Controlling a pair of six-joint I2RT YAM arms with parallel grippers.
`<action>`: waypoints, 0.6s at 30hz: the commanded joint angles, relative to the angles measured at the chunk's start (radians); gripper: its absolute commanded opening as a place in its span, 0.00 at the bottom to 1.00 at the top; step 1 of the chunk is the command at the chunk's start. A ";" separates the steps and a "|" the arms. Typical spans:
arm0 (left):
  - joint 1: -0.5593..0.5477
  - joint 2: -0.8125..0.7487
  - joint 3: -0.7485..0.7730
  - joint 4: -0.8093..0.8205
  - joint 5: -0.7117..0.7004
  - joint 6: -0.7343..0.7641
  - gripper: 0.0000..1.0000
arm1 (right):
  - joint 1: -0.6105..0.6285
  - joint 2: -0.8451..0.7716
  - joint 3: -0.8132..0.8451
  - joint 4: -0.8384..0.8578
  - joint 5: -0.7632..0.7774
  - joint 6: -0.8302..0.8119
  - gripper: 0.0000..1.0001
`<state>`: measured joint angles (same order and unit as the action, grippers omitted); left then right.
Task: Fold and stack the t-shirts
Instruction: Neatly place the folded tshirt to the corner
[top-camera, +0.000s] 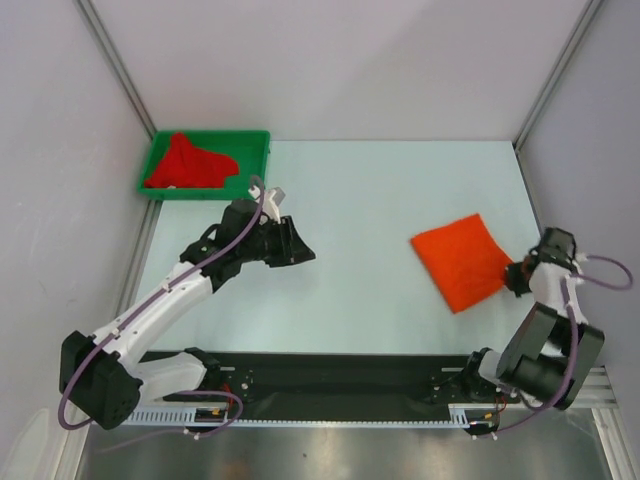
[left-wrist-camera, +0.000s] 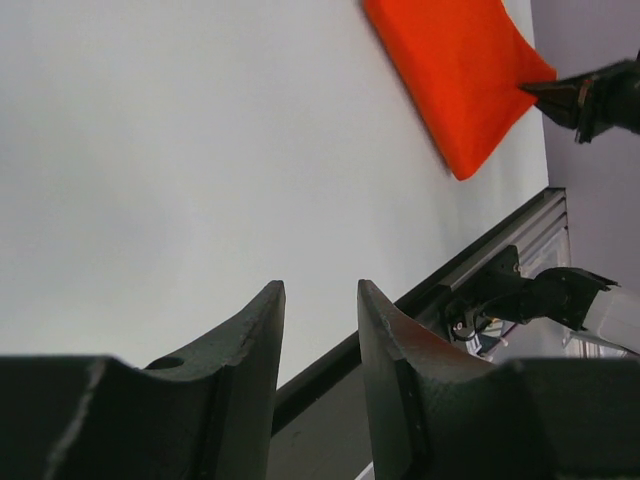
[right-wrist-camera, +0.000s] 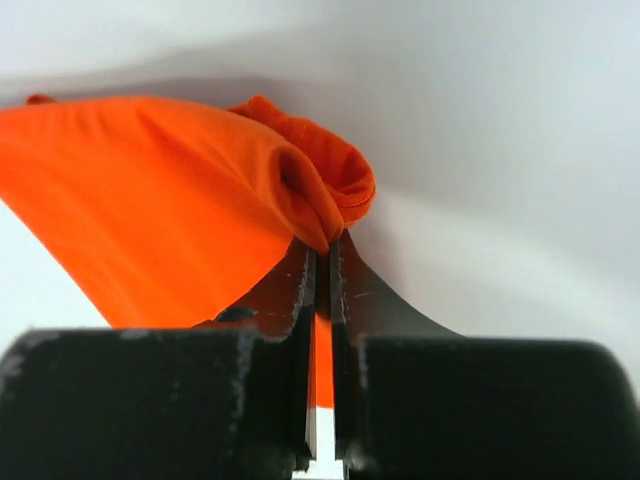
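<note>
Presently my right pincer (right-wrist-camera: 320, 245) is closed tight on the hem of the orange t-shirt (top-camera: 462, 260), at the corner nearest the right edge of the overhead frame. A thin fold of cloth shows between the jaws in the right wrist view. The shirt lies on the desk (top-camera: 370, 200) at centre right as a rough, tilted square, so I judge it largely folded.

Step in hand, as I judge it: a last fold or a repositioning of this shirt by its gripped corner. The next move calls for a low, even pull, since only one corner is held and the layers may slide apart.

My left pincer (top-camera: 300, 255) hangs over bare desk left of centre, jaws partly apart and holding nothing.

The red t-shirt (top-camera: 190, 163) sits crumpled in the green tray (top-camera: 262, 160) at upper left, well apart from the orange one and not yet folded. The tray's wall will hinder a clean pickup there. Nothing lies on the desk between the two shirts. My right arm works close to the enclosure's right wall, which leaves little room to draw back.
</note>
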<state>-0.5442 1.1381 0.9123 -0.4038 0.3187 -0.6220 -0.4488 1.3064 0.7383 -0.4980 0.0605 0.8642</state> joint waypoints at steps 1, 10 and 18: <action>-0.016 -0.040 -0.006 0.062 0.020 -0.024 0.41 | -0.200 -0.122 -0.091 -0.106 0.108 0.000 0.00; -0.020 -0.139 -0.075 0.065 0.011 -0.041 0.41 | -0.312 -0.134 -0.020 -0.178 0.235 -0.060 0.00; -0.020 -0.144 -0.098 0.080 0.014 -0.041 0.41 | -0.307 -0.062 0.022 -0.122 0.315 -0.286 0.00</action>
<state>-0.5564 1.0107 0.8188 -0.3656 0.3218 -0.6548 -0.7650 1.2301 0.7101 -0.6430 0.2718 0.6922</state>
